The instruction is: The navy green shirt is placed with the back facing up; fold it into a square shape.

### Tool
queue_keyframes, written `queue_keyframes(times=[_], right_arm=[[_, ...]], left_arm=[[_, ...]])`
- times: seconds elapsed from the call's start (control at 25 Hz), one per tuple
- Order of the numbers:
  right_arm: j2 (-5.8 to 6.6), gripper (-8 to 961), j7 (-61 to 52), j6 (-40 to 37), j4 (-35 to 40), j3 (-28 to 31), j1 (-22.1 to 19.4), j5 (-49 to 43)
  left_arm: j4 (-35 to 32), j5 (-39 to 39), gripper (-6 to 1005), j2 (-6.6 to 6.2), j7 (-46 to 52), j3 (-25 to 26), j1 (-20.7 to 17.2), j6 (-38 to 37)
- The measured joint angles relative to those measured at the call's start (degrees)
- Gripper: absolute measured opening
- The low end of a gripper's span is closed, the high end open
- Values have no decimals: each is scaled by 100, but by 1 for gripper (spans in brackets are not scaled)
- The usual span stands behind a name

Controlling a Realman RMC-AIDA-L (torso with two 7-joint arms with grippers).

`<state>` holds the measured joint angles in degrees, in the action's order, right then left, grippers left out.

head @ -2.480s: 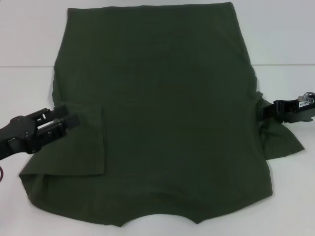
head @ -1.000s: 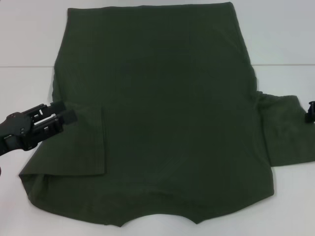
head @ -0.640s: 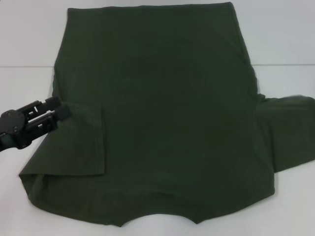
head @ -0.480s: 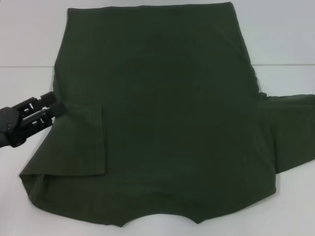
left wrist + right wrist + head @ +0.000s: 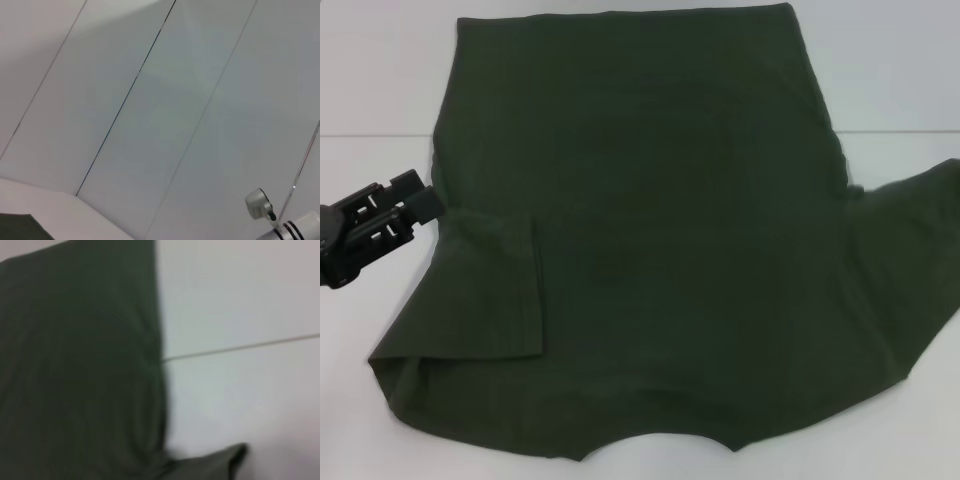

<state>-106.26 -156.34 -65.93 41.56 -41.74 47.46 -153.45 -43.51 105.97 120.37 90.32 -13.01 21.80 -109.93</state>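
Note:
The navy green shirt [image 5: 650, 230] lies flat on the white table [image 5: 380, 80], plain side up, and fills most of the head view. Its left sleeve [image 5: 495, 295] is folded in over the body. Its right sleeve [image 5: 910, 260] is stretched outward, its tip rising past the picture's right edge. My left gripper [image 5: 423, 197] sits open just off the shirt's left edge, with nothing between its fingers. The right gripper is out of view. The right wrist view shows only the shirt [image 5: 75, 365] and bare table. A corner of the shirt [image 5: 20, 229] shows in the left wrist view.
A thin seam [image 5: 370, 135] crosses the table behind the shirt's upper part, and shows again as the seam [image 5: 250, 346] in the right wrist view. Wall panels and part of my white right arm fill the left wrist view.
The right sleeve has been drawn out rightward and upward, and the right gripper has left the view. My left gripper rose a little. The shirt's lower left edge shifted slightly right.

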Motion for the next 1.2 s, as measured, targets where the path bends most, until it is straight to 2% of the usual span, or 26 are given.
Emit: queue_keyframes(times=[0.16, 0.24, 0.36, 0.52, 0.68, 1.0, 1.2], right_arm=[[-89, 50, 40, -375, -68, -32, 123, 38], [-243, 53, 72, -765, -90, -42, 217, 93], [-387, 58, 90, -932, -99, -108, 289, 224], [-631, 64, 91, -775, -152, -335, 515, 263], [-780, 70, 19, -491, -178, -572, 694, 235], [-847, 83, 43, -203, -222, -568, 605, 524], [-791, 91, 260, -148, -269, -558, 441, 1193]], left_arm=[[0, -74, 613, 6, 6, 1, 0, 5], [0, -89, 613, 4, 8, 1, 0, 11], [2, -139, 613, 3, 10, 3, 0, 44], [54, -174, 613, 7, 8, 14, 2, 67], [73, -222, 613, 3, 8, 33, 0, 63], [73, -268, 612, 8, -27, 88, -28, 68], [70, -272, 612, 12, -31, 88, -13, 68]])
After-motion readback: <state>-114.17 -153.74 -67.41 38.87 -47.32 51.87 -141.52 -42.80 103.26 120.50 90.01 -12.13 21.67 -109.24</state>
